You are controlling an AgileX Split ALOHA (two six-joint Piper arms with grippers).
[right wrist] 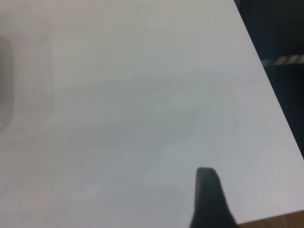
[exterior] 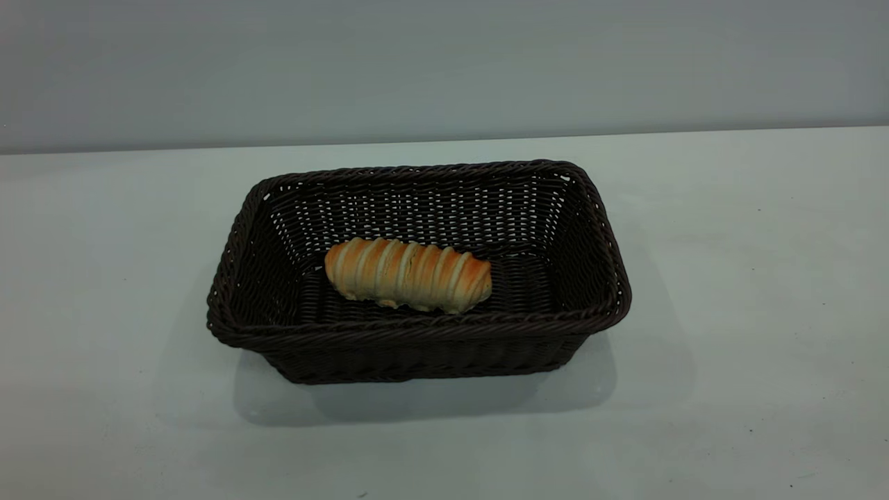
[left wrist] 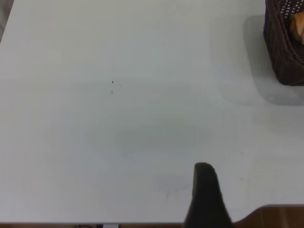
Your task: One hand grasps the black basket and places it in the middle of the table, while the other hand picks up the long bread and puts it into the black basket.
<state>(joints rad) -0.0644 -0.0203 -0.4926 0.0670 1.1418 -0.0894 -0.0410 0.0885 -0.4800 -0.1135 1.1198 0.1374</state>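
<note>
Lying in basket: the small golden-orange long bread [exterior: 408, 275] with pale cream ridges, lengthwise on the floor, frame centre.
Basket: large dark woven wicker black basket [exterior: 590, 208], mid-table; the loaf's lower edge shows above its near wall.
Table: plain white matte table [exterior: 750, 278].
Left gripper: only one dark finger [left wrist: 205, 197] shows; jaw state cannot be told.
Right gripper: likewise, one finger [right wrist: 209, 199] only.
</note>
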